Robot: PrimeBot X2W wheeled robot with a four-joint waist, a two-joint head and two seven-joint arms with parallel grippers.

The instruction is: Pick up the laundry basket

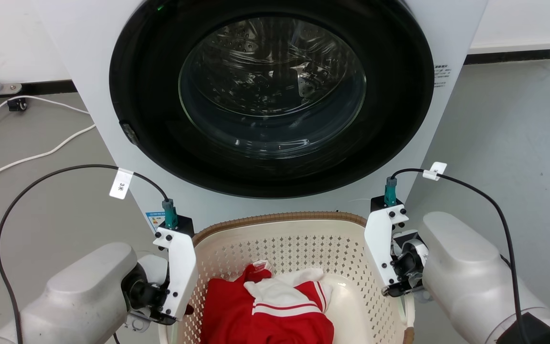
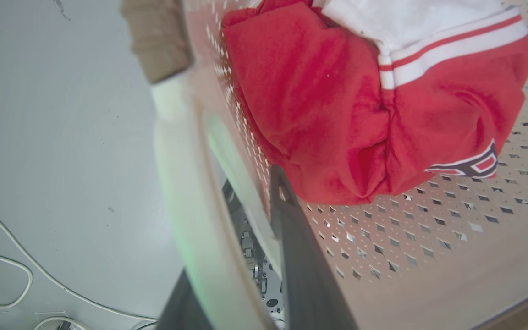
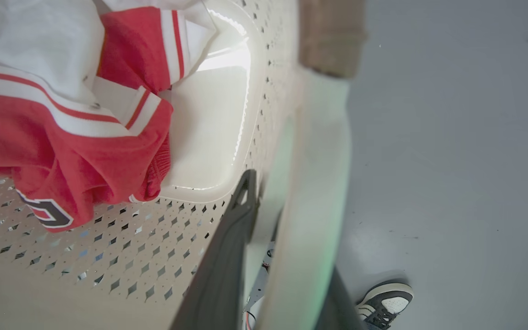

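The laundry basket (image 1: 275,219), cream perforated plastic with a brown woven-look rim, sits right below me in front of the washer. It holds a red and white garment (image 1: 265,310). My left gripper (image 1: 179,313) is at the basket's left side. In the left wrist view its fingers (image 2: 291,238) straddle the white side handle (image 2: 177,160), one inside the wall and one outside. My right gripper (image 1: 399,289) mirrors this on the right handle (image 3: 323,151), with one finger (image 3: 232,238) inside the basket. Both grippers look shut on the handles.
A white front-loading washing machine (image 1: 275,95) with its round glass door shut stands just beyond the basket. White cables (image 1: 31,153) trail over the grey floor on the left. A person's shoe (image 3: 385,300) stands on the floor by the basket's right side.
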